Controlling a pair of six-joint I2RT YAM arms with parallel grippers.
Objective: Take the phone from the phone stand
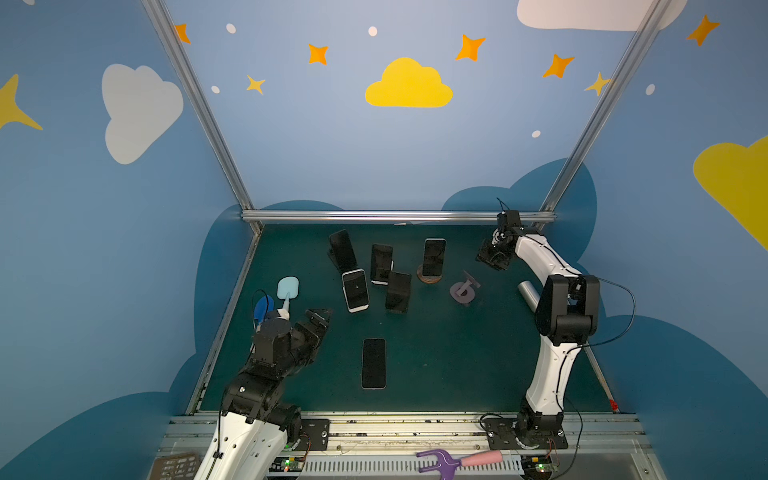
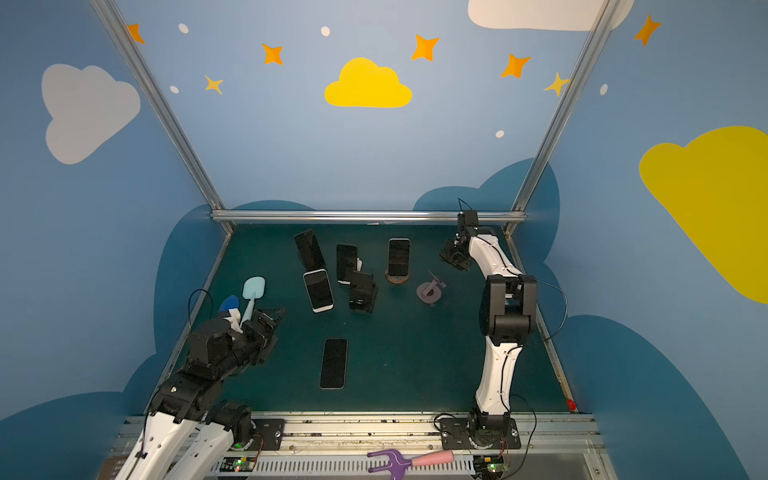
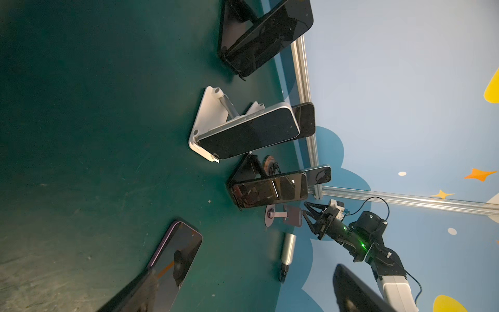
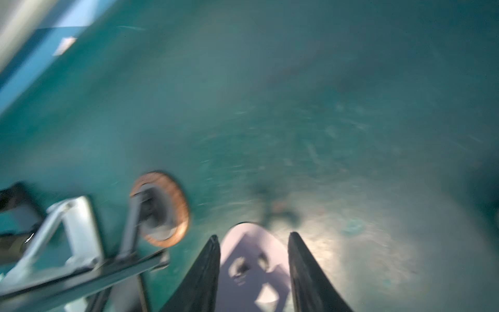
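Note:
A dark phone with a lilac rim [image 1: 374,363] [image 2: 333,363] lies flat on the green mat, off any stand. The lilac phone stand [image 1: 465,289] [image 2: 430,291] is empty. My left gripper [image 1: 318,322] [image 3: 248,297] hovers open just left of the flat phone [image 3: 175,256], holding nothing. My right gripper [image 1: 492,253] [image 4: 253,235] hangs in the air at the back right, above and behind the lilac stand [image 4: 251,256]; its jaws stand apart with nothing gripped. Several other phones rest on stands, among them a white one [image 1: 355,290] and one on a round wooden base [image 1: 434,257].
A light blue spatula [image 1: 287,291] and a blue piece [image 1: 262,309] lie at the left edge near my left arm. A silver cylinder [image 1: 528,293] lies by the right arm. A purple fork tool with a pink handle [image 1: 457,459] rests on the front rail.

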